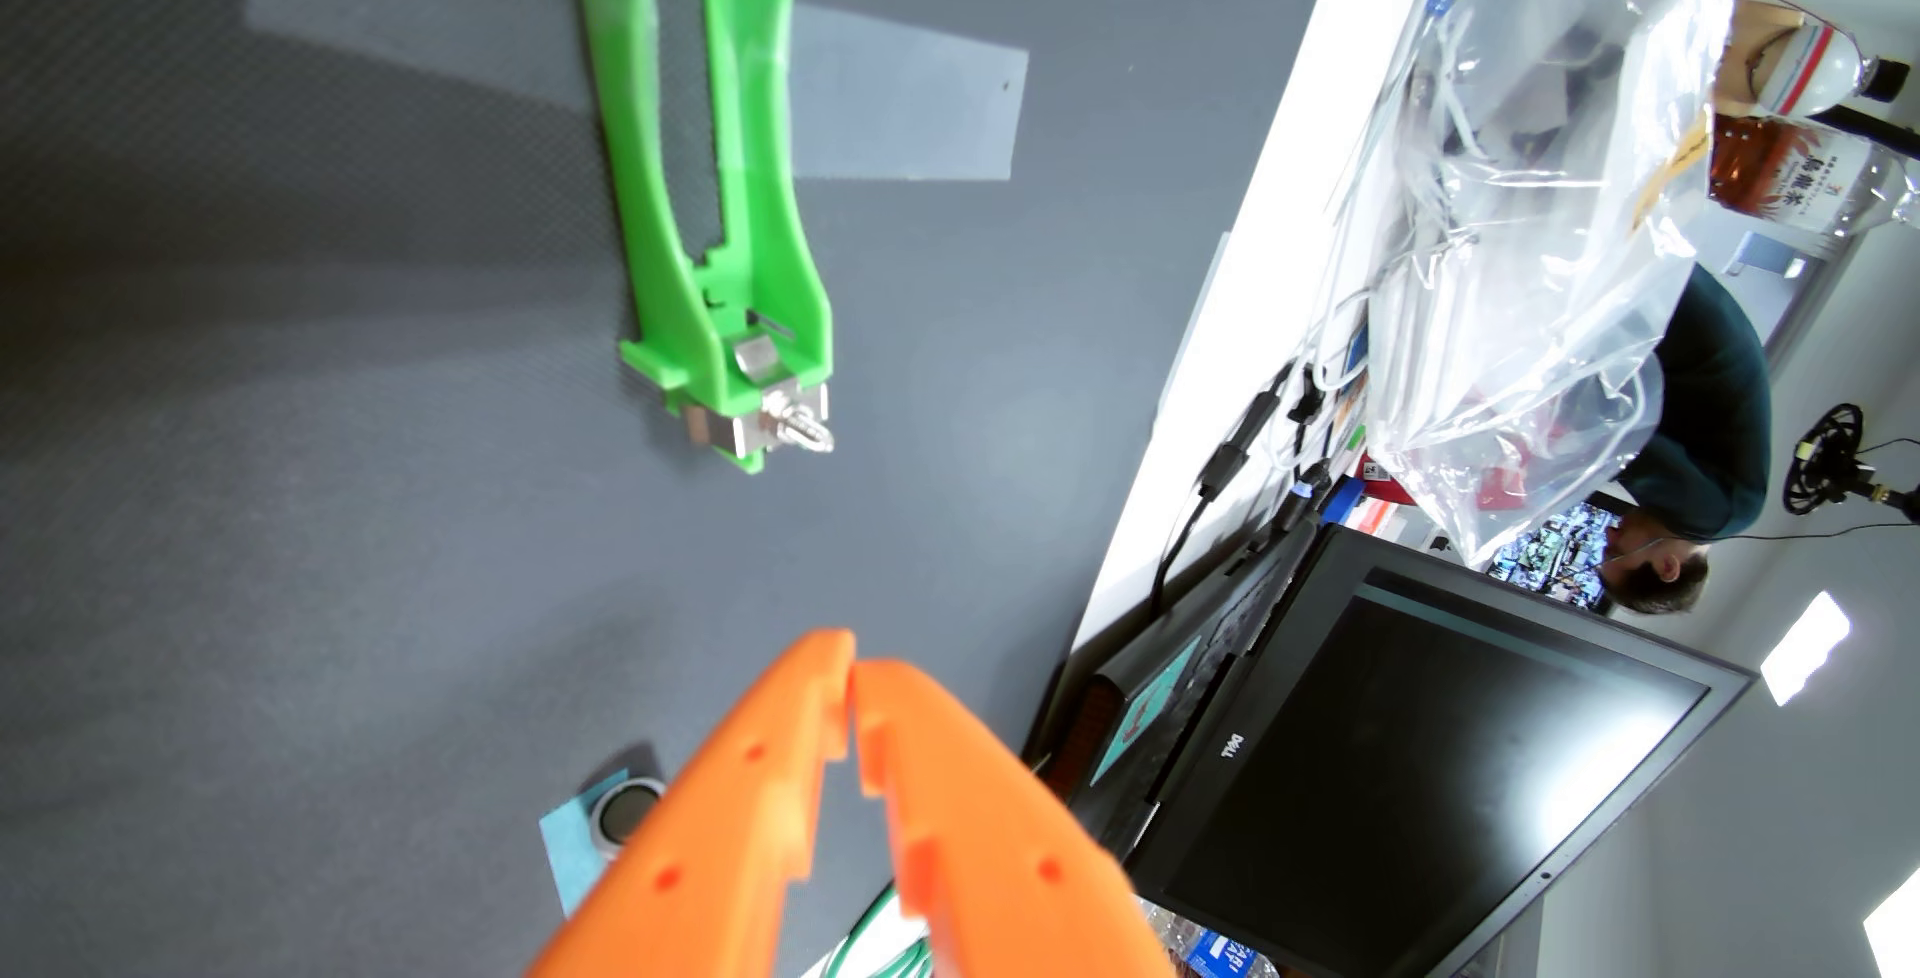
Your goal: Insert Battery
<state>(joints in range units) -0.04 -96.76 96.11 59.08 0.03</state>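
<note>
The two orange plastic fingers (727, 812) of the gripper (854, 661) rise from the bottom centre of the wrist view, their tips pressed together with nothing visible between them, hanging over the dark grey textured mat (260, 521). At the lower left of the fingers, partly hidden behind the left one, a small white cylindrical battery with a round silver end lies on a light blue paper square (569, 848), touching neither tip. In the upper centre of the frame a long bright green plastic holder (717, 158) stretches down from the top edge, ending in a slotted tip with a small metal block and screw (795, 422); it sits well apart from the gripper. A strip of translucent grey tape (914, 101) crosses under the holder. Along the right, past the mat's edge, stand a white table edge (1278, 241), a crumpled clear plastic bag (1538, 210) and a black Dell laptop (1434, 760).
</note>
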